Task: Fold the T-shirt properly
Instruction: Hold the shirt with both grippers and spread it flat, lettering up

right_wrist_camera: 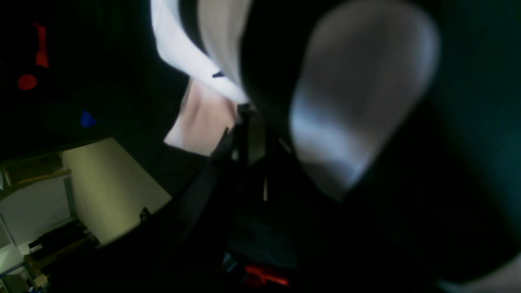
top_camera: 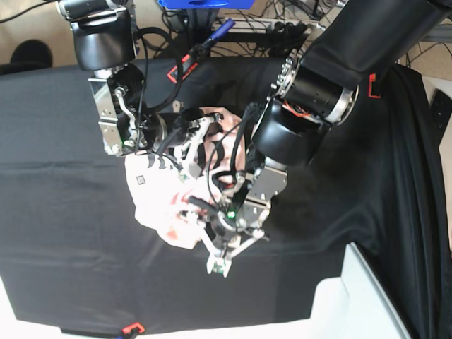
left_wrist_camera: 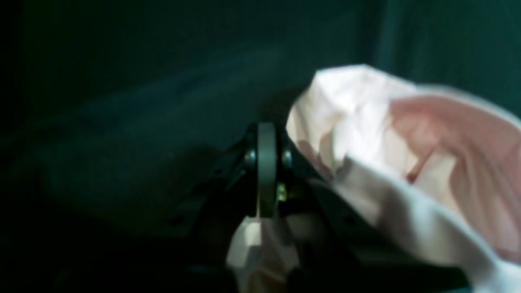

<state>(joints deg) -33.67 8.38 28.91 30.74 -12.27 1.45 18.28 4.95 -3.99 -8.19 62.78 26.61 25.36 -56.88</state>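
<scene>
**Two robot arms at a bunched pink T-shirt over a black tablecloth**

Left wrist view: The left gripper (left_wrist_camera: 266, 171) is showing its jaws pressed together, beside a fold of the T-shirt (left_wrist_camera: 407, 162). Pale pink cloth is bulging to the right of the jaws and poking out below them. The dark tablecloth (left_wrist_camera: 142, 101) is filling the background, blurred.

Right wrist view: The picture is dark and blurred. The right gripper (right_wrist_camera: 248, 134) is appearing with its jaws closed, and pink and white cloth from the T-shirt (right_wrist_camera: 199, 118) is hanging just beside its tip. Whether the cloth is sitting between the jaws cannot be told here.

Base view: Both arms are meeting over the middle of the tablecloth (top_camera: 63, 212). The T-shirt (top_camera: 166, 205) is lying crumpled between them, dark lettering showing on its upper part. The left gripper (top_camera: 222, 244) is sitting at the shirt's lower right edge, the right gripper (top_camera: 176, 138) at its upper edge.
</scene>
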